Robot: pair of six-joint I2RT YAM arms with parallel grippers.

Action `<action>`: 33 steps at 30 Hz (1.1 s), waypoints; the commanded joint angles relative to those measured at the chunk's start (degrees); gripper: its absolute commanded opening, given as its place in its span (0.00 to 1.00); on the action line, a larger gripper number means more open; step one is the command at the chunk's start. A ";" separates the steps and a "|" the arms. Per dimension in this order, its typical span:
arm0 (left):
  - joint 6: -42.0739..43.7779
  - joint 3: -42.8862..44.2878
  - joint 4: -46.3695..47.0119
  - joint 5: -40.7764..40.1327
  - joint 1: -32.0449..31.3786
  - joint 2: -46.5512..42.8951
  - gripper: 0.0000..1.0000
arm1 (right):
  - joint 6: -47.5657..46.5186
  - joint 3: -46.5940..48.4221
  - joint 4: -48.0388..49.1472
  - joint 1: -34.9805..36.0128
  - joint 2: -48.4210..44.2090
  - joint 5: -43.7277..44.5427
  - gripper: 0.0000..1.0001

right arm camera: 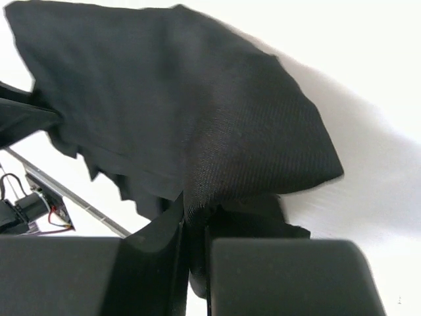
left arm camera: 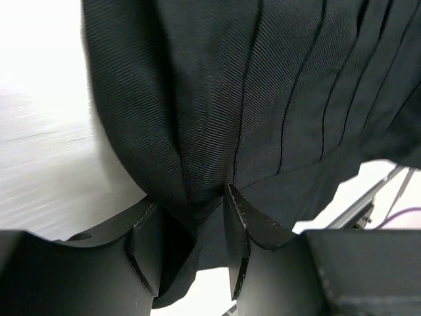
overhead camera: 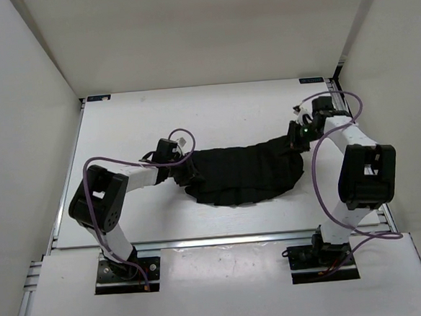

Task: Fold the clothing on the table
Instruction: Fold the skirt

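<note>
The clothing [overhead camera: 244,174], a black pleated garment, lies stretched in a shallow arc across the middle of the white table [overhead camera: 193,116]. My left gripper [overhead camera: 181,169] is at its left end. In the left wrist view the gripper [left arm camera: 192,224] has a gathered fold of the clothing [left arm camera: 263,99] caught between its fingers. My right gripper [overhead camera: 294,139] is at the garment's right end. The right wrist view shows that gripper [right arm camera: 195,224] shut tight on a pinched edge of the clothing [right arm camera: 164,112]. The cloth between the two grippers sags toward the near edge.
An aluminium rail [overhead camera: 223,239] runs along the table's near edge, close below the sagging hem. White walls [overhead camera: 19,106] enclose the table on three sides. Purple cables [overhead camera: 99,164] loop off both arms.
</note>
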 commanded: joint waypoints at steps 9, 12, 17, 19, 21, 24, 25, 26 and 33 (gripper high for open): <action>-1.60 2.10 1.95 2.45 -2.36 2.37 0.48 | 10.31 15.74 0.41 17.89 -2.42 0.33 0.01; -1.43 2.19 1.78 2.46 -2.80 2.46 0.49 | 11.98 19.69 1.83 21.84 2.67 -0.82 0.00; -1.43 1.32 2.38 2.90 -2.98 1.85 0.49 | 13.74 25.85 3.94 25.72 10.58 -3.36 0.00; -1.43 0.35 2.39 2.99 -2.37 1.06 0.49 | 14.62 27.61 4.90 27.39 13.92 -3.63 0.00; -1.60 -0.44 2.30 3.16 -2.28 0.62 0.48 | 15.76 30.24 5.26 28.44 16.38 -4.42 0.00; -1.43 -1.76 4.06 2.99 -1.57 -0.35 0.49 | 16.20 33.84 4.73 30.29 20.60 -5.30 0.00; -1.69 -2.02 4.32 3.25 -1.14 -0.70 0.49 | 16.64 35.16 4.56 31.16 21.75 -5.48 0.00; -1.52 -2.55 4.50 3.16 -0.96 -1.05 0.50 | 16.91 35.52 4.99 31.35 22.72 -6.00 0.00; -1.78 -4.92 5.47 3.43 1.15 -2.55 0.50 | 19.63 39.22 5.87 33.63 27.47 -11.88 0.08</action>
